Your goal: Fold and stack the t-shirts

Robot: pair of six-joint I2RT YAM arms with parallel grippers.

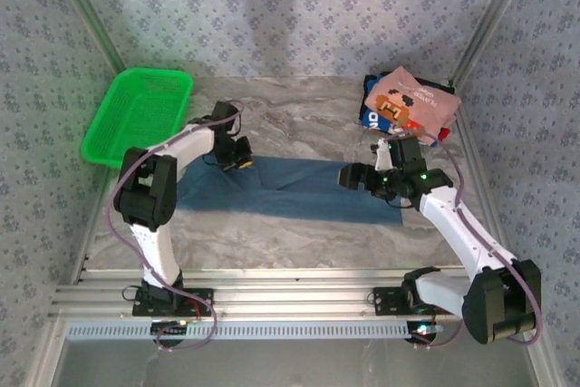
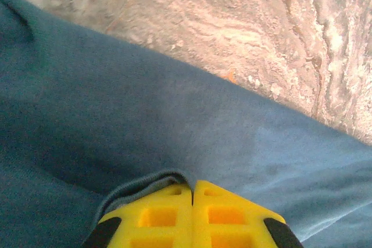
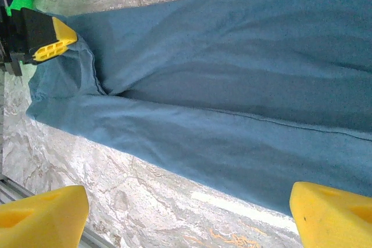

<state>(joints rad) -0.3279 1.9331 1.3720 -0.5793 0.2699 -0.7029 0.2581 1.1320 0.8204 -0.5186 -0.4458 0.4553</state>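
A plain teal-blue t-shirt [image 1: 299, 189] lies folded into a long strip across the middle of the table, also seen as teal-blue cloth [image 3: 232, 85]. My left gripper [image 1: 237, 159] is at the strip's far left end, its yellow jaws shut on a fold of the shirt's edge [image 2: 145, 184]. My right gripper [image 1: 362, 178] hovers over the strip's right end, its yellow fingers [image 3: 40, 216] wide apart with nothing between them. A pink t-shirt with red-brown blocky print [image 1: 412, 101] lies folded on a dark blue one [image 1: 373, 118] at the back right.
A green mesh basket [image 1: 136, 115] stands at the back left, tipped against the wall. Patterned walls close in the table [image 1: 299, 115] on three sides. A metal rail [image 1: 299, 301] runs along the near edge by the arm bases.
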